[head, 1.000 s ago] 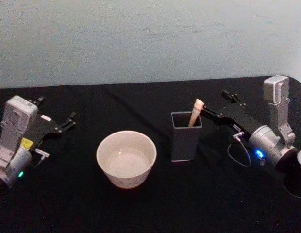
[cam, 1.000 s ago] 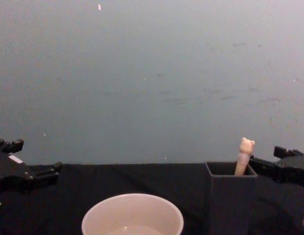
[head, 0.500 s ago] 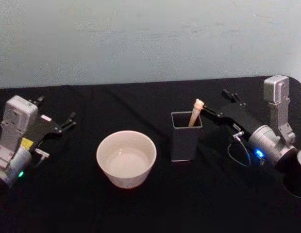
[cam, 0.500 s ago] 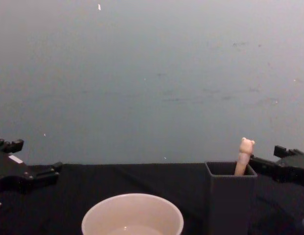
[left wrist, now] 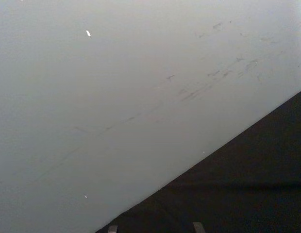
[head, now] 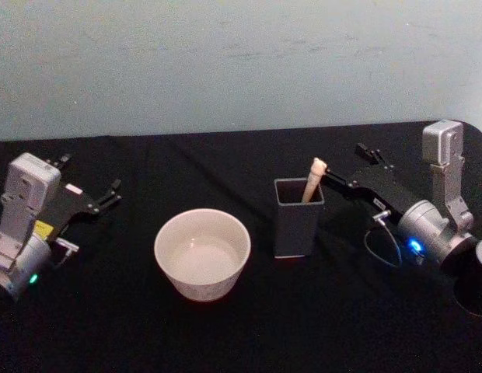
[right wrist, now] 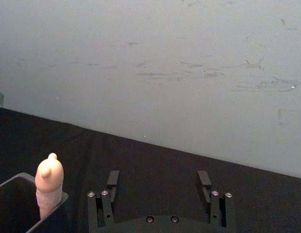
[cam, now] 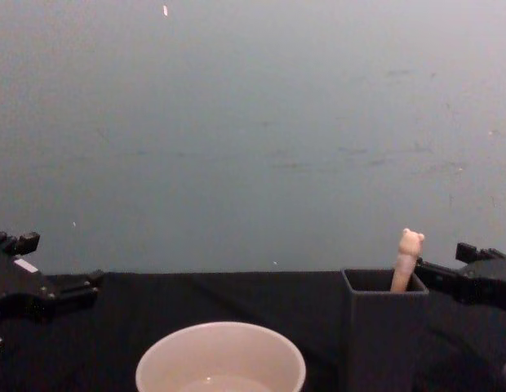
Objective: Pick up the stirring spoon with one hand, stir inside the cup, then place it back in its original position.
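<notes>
I have the right claw [head: 348, 169] low over the black surface [head: 225, 334], its two fingers [right wrist: 112, 180] spread apart with nothing between them. The spoon [head: 312, 179] stands just off the claw's tips, toward its left-hand finger, not touching as far as I can see; it leans in the corner of the holder [head: 297, 217] nearest the claw, and only its peach handle with the little bear head shows above the rim. In the right wrist view the bear head [right wrist: 49, 172] rises beside the claw's open gap [right wrist: 158, 187], not inside it, and the holder's dark rim [right wrist: 14, 182] lies beyond that finger. From the chest the spoon [cam: 406, 260] pokes out of the holder [cam: 383, 335] with the right claw [cam: 445, 268] close alongside. The cup [head: 202, 253] sits on the far side of the holder from this claw, apart from it, upright, with its pale inside open to me. My left claw [head: 89, 183] is parked well away from the cup on its other side, fingers apart and holding nothing; the chest view shows it [cam: 61, 265] low at the edge.
</notes>
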Robot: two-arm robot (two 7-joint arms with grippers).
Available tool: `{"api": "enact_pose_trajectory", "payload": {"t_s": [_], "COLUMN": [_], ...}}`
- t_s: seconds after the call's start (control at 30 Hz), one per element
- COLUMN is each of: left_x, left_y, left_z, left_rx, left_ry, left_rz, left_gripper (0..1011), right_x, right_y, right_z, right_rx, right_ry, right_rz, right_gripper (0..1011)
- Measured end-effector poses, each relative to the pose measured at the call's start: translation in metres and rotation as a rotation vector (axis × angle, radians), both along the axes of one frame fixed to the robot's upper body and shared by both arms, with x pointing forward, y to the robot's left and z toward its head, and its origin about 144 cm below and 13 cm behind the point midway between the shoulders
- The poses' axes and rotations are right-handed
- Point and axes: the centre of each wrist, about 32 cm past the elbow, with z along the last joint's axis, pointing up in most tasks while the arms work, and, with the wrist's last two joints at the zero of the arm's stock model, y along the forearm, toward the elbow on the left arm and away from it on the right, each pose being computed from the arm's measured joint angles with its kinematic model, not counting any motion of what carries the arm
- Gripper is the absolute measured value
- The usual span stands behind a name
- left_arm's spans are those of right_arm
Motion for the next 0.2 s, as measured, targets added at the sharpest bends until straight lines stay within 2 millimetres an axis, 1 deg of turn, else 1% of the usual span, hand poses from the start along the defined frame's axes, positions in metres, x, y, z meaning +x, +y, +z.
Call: {"api": "enact_pose_trajectory", "payload": {"t_s": [0.2], "left_x": [0.0000], "left_y": [0.0000], "left_z": [0.0000], "left_rx": [0.000], "left_ry": [0.000], "left_rz": [0.000], "left_gripper": [1001], "right_x": [0.0000], "right_y": [0.0000], "right_z": [0.0000], "right_rx": [0.000], "right_ry": [0.000], "right_rz": [0.000], "right_gripper": [1002]}}
